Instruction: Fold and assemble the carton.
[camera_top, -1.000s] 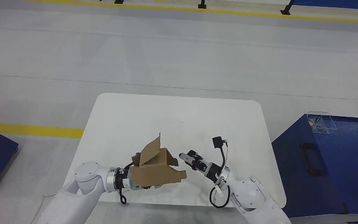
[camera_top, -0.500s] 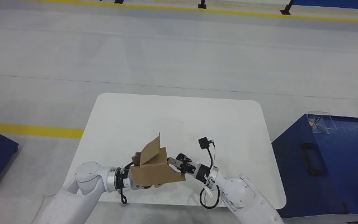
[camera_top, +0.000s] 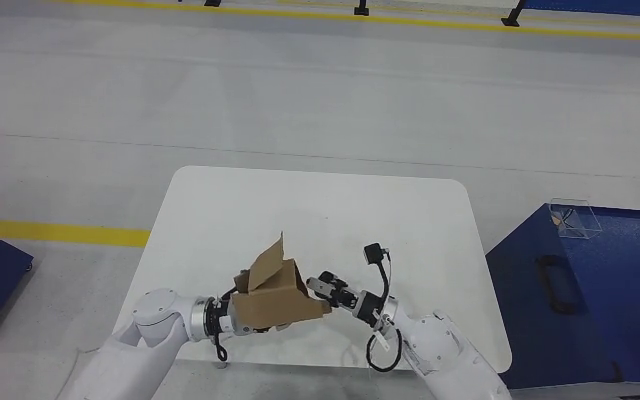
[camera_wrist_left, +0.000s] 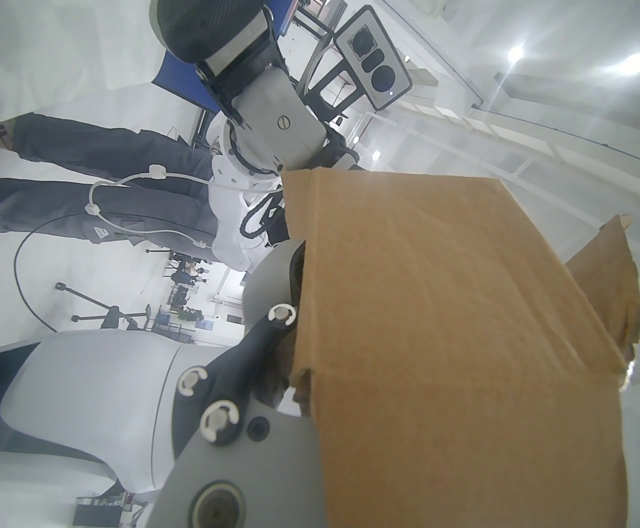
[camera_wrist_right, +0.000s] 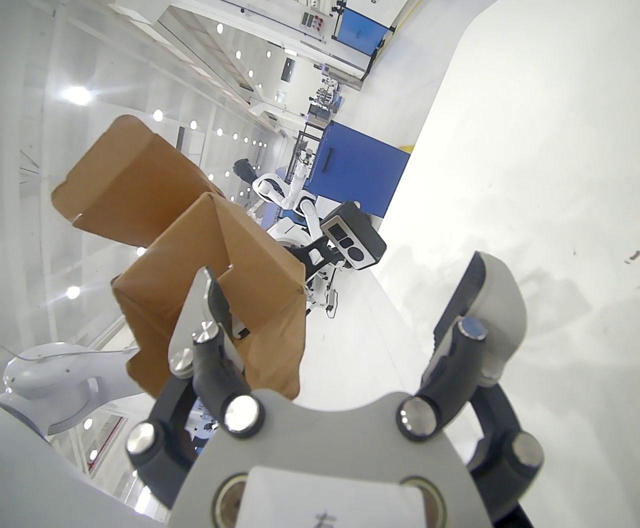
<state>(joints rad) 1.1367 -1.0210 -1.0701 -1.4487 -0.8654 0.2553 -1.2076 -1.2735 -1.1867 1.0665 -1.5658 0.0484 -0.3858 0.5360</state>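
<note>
Top view: the half-folded carton (camera_top: 275, 297) is held above the near edge of the bench (camera_top: 400, 210), its long axis running across toward the right arm and one flap standing up. The right fingers (camera_top: 325, 286) sit just beside the carton's right end, pointing at it, with the forearm low and slanted.

Left wrist view: the left fingers (camera_wrist_left: 262, 340) reach in behind the carton's (camera_wrist_left: 450, 325) edge and appear to be grasping it.

Right wrist view: the right fingers (camera_wrist_right: 205, 305) are spread apart and hold nothing. One overlaps a carton (camera_wrist_right: 165, 225) flap, contact unclear, and the other hangs over the bench (camera_wrist_right: 525, 150). The likely next move is to press that end flap.
</note>
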